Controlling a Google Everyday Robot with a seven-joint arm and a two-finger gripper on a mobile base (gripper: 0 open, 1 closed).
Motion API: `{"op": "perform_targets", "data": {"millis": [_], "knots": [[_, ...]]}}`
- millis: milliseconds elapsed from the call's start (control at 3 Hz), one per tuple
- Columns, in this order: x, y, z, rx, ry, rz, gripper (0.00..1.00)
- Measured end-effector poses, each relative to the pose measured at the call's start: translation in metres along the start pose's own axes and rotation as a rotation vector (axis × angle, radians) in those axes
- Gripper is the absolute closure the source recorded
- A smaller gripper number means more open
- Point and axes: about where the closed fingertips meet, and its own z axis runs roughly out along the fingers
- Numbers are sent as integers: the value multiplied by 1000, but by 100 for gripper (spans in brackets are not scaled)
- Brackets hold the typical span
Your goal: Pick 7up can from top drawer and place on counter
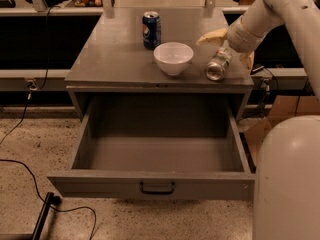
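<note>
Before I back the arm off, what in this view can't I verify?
All in the camera view:
1. 7up can, on its side on the counter: its far end is hidden by the gripper, so contact with the open fingers is unclear.
2. Can label: turned away, unreadable.
3. Top drawer: floor strip behind its front panel is hidden by that panel.
4. Counter's right edge, midway along: covered by the arm.

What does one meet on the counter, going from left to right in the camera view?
Pepsi can → white bowl → 7up can, lying on its side, with the open gripper straddling it from behind.
</note>
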Motion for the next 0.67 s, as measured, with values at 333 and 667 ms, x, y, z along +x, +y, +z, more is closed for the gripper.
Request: {"op": "perform_targets", "data": {"millis": [333,667], "knots": [[-1,-1,-2,3,-2,-5,0],[-4,-5,-15,32,-17,9,0]]}}
